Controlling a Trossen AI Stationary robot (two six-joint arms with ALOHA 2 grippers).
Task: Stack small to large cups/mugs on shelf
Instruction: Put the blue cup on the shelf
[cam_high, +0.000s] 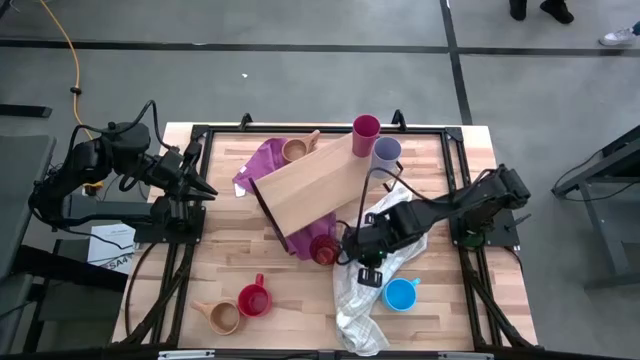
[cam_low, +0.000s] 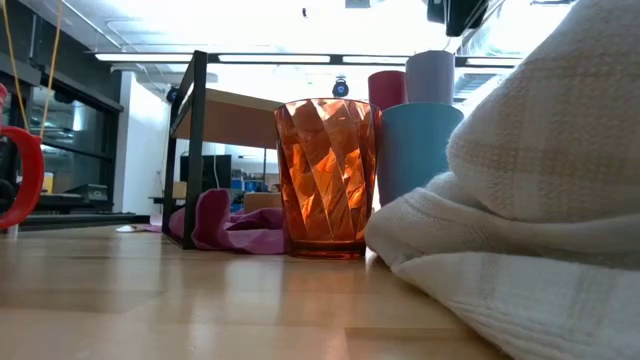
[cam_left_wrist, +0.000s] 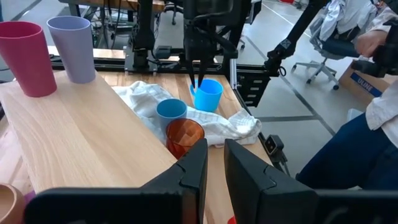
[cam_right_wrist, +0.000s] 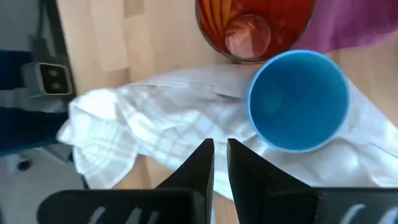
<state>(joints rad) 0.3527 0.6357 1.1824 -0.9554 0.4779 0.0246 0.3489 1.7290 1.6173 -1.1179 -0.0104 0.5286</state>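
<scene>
A: Right gripper (cam_right_wrist: 219, 163): jaws almost together, thin slit, nothing in it. It hangs over the white towel (cam_right_wrist: 155, 140), pointing down.

B: Target?

A: Probably the blue cup (cam_right_wrist: 298, 99). It sits on the towel just ahead of the fingertips and off to one side, not between them. It's upright with its mouth up, so its long axis runs about parallel to the fingers. The jaws would have to open wider, shift over the rim and pinch one wall.

B: Past that?

A: The orange tumbler (cam_right_wrist: 252, 28), just beside the cup on the side away from the gripper, also upright. Farther on is the shelf (cam_high: 310, 185), with the magenta tumbler (cam_high: 366, 128) and lavender tumbler (cam_high: 386, 150) at its far end.

B: Left arm?

A: Left gripper (cam_left_wrist: 214, 168) is well apart, on the other side of the shelf; jaws also close together and empty. The right arm is clearly nearer.

B: View differences?

A: In the high view the right arm hides the blue cup; the right wrist view shows the offset. The low view confirms cup (cam_low: 415, 150) and tumbler (cam_low: 327, 175) stand upright, but shows only part of the right gripper.
</scene>
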